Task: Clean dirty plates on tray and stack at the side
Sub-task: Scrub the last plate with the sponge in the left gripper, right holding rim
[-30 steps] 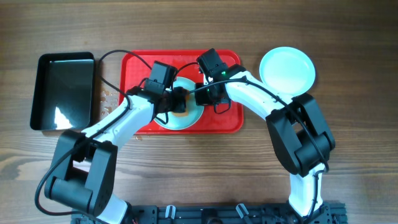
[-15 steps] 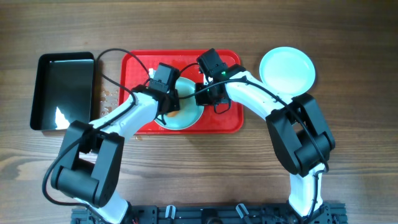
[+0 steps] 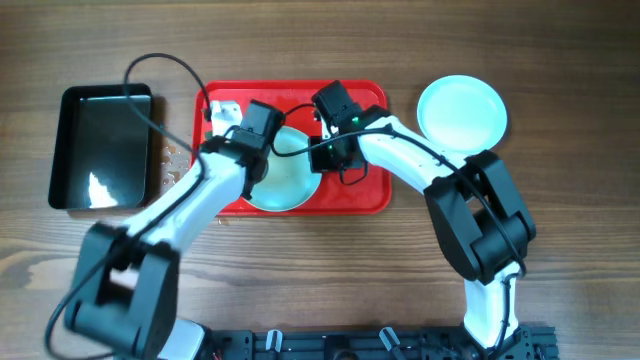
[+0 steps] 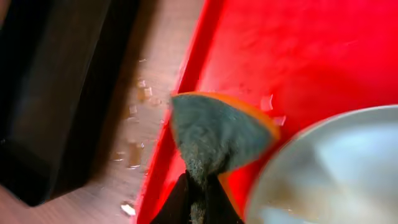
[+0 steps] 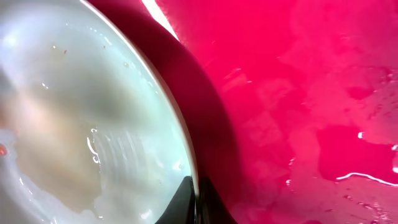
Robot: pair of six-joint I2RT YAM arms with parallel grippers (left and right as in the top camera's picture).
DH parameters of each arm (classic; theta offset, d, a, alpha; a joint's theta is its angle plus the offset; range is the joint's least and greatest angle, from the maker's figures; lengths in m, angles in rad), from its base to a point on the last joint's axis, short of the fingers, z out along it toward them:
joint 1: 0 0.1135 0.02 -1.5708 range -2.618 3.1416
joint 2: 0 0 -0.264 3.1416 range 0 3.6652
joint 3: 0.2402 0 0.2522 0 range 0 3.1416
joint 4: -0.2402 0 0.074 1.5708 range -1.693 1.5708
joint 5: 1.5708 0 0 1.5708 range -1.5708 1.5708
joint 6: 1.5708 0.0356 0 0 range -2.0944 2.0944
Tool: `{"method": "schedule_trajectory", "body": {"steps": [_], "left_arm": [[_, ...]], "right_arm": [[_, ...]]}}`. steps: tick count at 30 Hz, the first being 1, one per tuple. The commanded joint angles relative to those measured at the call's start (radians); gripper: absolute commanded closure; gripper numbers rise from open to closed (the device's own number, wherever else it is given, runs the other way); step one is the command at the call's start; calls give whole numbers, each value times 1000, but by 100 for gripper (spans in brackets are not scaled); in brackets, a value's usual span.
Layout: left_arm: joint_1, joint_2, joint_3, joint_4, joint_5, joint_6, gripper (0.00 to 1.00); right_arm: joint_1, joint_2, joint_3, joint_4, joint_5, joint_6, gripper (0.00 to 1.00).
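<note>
One of the plates (image 3: pixel 290 180) lies on the red tray (image 3: pixel 360 196), pale mint with a faint brownish film (image 5: pixel 43 130). My right gripper (image 3: pixel 322 150) is shut on its right rim, one finger inside and one outside (image 5: pixel 198 191). My left gripper (image 3: pixel 238 130) is shut on a grey-green sponge with an orange backing (image 4: pixel 217 134). It holds the sponge above the tray's left part (image 4: pixel 298 50), beside the plate's edge (image 4: pixel 336 168). A second plate (image 3: pixel 462 112) sits clean on the table to the right of the tray.
A black rectangular pan (image 3: pixel 100 148) holding water stands left of the tray (image 4: pixel 56 93). Water drops (image 3: pixel 175 155) dot the wood between pan and tray. Cables loop over the tray's back edge.
My left gripper has drawn the sponge off the plate's middle, up and left toward the tray's left end. The right gripper has kept its hold on the rim.
</note>
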Motion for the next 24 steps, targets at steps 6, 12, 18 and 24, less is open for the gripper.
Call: {"method": "schedule_trajectory", "body": {"steps": [6,12,18,24], "left_arm": [[-6,9,23,104,616,-23,96],[-6,118,23,144,720,-63,96],[-6,188,23,117,757,-54,96],[-3,179,24,18,463,-54,96]], "right_arm": [[-7,56,-20,-21,71,0,96],[-7,56,-20,-20,71,0,96],[-7,56,-20,-19,71,0,96],[-7,56,-20,-19,71,0,96]]}}
